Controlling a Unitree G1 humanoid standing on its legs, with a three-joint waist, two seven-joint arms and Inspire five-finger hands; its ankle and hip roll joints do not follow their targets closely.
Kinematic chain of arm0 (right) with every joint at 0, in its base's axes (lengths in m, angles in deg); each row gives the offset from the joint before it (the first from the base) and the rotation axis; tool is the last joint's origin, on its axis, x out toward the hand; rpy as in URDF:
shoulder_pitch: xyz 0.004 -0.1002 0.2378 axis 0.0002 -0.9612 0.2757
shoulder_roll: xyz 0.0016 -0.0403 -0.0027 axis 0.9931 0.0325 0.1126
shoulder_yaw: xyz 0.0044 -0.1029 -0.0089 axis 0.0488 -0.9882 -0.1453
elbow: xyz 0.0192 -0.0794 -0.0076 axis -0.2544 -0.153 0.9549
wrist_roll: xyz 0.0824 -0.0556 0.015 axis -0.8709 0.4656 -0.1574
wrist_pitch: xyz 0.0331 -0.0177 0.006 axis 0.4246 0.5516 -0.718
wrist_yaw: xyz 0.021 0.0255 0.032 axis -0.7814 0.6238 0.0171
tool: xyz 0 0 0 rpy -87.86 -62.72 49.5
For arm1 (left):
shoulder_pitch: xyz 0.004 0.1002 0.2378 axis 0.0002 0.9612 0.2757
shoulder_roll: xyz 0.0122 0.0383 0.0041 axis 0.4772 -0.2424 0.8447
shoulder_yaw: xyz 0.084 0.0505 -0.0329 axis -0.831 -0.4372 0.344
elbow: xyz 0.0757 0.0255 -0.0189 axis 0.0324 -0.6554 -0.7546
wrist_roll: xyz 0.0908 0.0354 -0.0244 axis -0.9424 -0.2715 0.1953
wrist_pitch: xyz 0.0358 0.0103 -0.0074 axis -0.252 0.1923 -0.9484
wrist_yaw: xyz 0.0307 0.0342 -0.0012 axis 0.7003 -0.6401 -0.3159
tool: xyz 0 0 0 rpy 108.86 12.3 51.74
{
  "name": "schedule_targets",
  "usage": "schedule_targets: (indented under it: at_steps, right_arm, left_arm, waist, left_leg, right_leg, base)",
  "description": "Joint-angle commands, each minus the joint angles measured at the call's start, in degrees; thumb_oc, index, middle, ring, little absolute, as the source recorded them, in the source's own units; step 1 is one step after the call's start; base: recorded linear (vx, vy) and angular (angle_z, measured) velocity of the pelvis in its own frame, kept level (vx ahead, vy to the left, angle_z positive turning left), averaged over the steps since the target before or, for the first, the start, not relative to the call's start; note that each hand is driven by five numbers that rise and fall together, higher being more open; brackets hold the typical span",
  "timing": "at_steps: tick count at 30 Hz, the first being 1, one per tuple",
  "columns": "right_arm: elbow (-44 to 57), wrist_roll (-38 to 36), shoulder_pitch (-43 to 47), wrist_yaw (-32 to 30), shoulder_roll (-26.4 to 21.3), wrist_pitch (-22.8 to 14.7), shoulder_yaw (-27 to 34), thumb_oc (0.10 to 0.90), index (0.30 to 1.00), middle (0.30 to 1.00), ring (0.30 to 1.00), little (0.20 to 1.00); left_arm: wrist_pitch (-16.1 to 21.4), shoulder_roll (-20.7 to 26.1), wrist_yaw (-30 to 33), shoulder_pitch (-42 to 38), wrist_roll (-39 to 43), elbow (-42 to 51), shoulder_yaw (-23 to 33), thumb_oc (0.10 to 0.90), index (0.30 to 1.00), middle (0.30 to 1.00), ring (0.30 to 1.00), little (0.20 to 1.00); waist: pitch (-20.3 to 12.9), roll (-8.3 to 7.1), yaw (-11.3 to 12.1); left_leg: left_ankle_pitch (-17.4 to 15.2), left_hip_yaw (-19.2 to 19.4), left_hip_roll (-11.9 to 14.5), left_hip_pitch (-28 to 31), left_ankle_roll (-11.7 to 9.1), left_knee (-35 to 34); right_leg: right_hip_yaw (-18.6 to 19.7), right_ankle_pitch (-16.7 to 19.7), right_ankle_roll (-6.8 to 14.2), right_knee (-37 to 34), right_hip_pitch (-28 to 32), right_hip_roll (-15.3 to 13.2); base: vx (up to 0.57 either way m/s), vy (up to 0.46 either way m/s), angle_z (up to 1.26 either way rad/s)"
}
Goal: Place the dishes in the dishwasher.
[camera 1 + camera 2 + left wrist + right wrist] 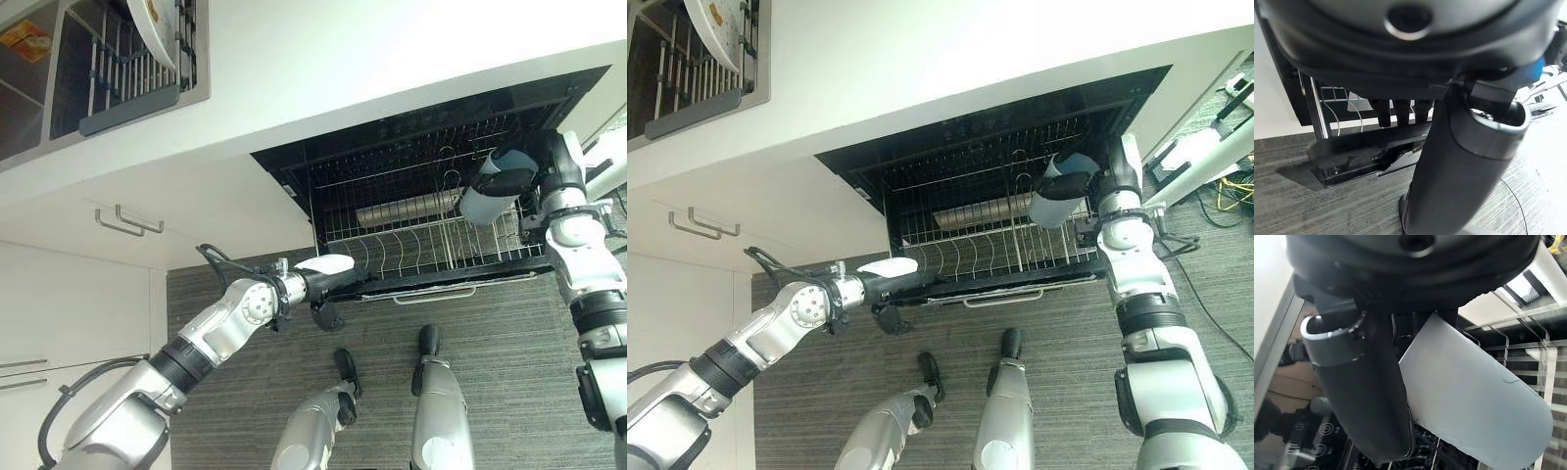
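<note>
A light blue cup (487, 196) hangs tilted over the right side of the pulled-out wire rack (421, 245) of the open dishwasher. My right hand (558, 166) is shut on the cup, and its thumb (1361, 396) lies along the cup's (1474, 401) pale side. My left hand (318, 279) is at the front left corner of the dishwasher's dark front panel (1366, 152). Its fingers (1400, 111) reach over the panel's top edge while its thumb (1459, 166) stands on the near side, but the hand is open. A silver cylinder (407, 209) lies in the rack.
A metal bar handle (436, 292) runs along the dishwasher's front. At the upper left a sink holds a dish rack (118, 78) with a white plate (157, 29). White cabinets with handles (127, 223) stand at the left. Cables (1225, 186) lie on the floor at the right.
</note>
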Motion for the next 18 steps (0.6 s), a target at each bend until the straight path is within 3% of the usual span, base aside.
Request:
schedule_targets:
  at_steps: [1, 8, 18]
  right_arm:
    - [-0.02, 6.14, 4.41, -1.86, -6.14, -4.20, -2.20, 0.400, 0.300, 0.300, 0.300, 0.300]
    - [-3.85, 5.85, 2.90, 0.15, -6.90, -3.55, -4.62, 0.400, 0.300, 0.300, 0.300, 0.300]
    - [-6.77, 5.71, 2.01, 0.31, -1.69, -3.76, -6.09, 0.400, 0.300, 0.300, 0.300, 0.300]
  left_arm:
    - [5.93, 2.70, -0.61, 3.72, -0.69, 7.43, -3.39, 0.800, 0.900, 0.900, 0.900, 0.900]
    - [7.03, 6.27, -1.93, 1.80, 0.04, 8.73, -2.58, 0.800, 0.900, 0.900, 0.900, 0.900]
    - [7.50, 6.72, -2.62, -2.90, 0.40, 6.27, -2.35, 0.800, 0.900, 0.900, 0.900, 0.900]
  waist:
    - [-4.10, 0.68, 1.21]
    - [-3.10, -0.34, 1.93]
    - [-1.65, -0.76, 2.12]
  left_leg:
    - [-6.09, 1.49, 2.06, -4.07, -2.51, 9.37]
    - [-5.74, 1.20, 2.41, -4.91, -2.35, 9.37]
    - [-5.42, 1.65, 2.77, -6.24, -2.29, 9.37]
  right_leg:
    - [-3.76, -3.93, 4.97, -2.17, 4.06, -0.30]
    - [-4.47, -3.22, 5.26, -2.17, 3.48, -0.34]
    - [-4.53, -2.38, 5.60, -2.17, 1.90, -0.48]
  base:
    - [-0.03, -0.042, 0.07]
    - [-0.02, -0.060, 0.08]
    - [-0.01, -0.013, 0.03]
